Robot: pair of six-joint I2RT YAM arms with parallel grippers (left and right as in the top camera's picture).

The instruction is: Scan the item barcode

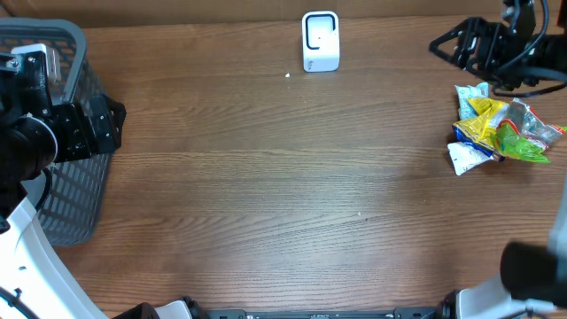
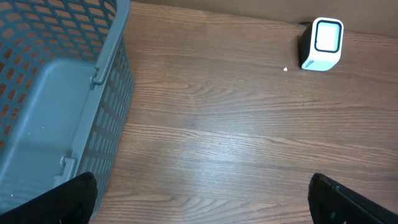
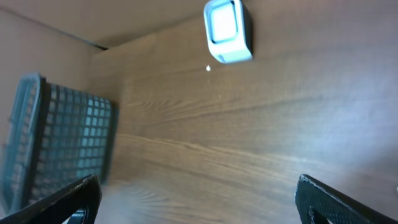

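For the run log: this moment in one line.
left gripper open, empty | right gripper open, empty | snack packets on table | scanner upright

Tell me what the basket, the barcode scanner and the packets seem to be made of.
The basket looks like matte grey plastic: moulded lattice walls. The barcode scanner seems smooth white plastic: rounded shell. The packets are probably glossy plastic film: crinkled, with glints.

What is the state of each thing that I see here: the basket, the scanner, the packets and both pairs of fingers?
basket: upright, no item visible inside.
scanner: standing upright, nothing in front of it.
snack packets: heaped on the table, not held.
left fingers: open, holding nothing.
right fingers: open, holding nothing.
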